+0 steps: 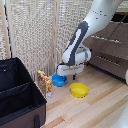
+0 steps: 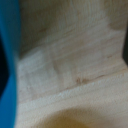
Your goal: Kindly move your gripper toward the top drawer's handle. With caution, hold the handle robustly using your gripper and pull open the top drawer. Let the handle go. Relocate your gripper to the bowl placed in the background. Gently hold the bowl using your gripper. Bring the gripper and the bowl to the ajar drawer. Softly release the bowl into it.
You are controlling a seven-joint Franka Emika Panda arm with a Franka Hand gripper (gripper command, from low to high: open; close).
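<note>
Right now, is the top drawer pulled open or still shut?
Cannot tell for certain. The top drawer appears in the exterior view to stand slightly proud of the lower drawer, but blur hides any opening.

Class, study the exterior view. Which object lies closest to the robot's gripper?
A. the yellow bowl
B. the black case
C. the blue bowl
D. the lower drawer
C: the gripper hangs just beside the blue bowl, while the yellow bowl lies farther forward on the wooden floor.

Exterior wide; wrist perhaps floor-close
</note>
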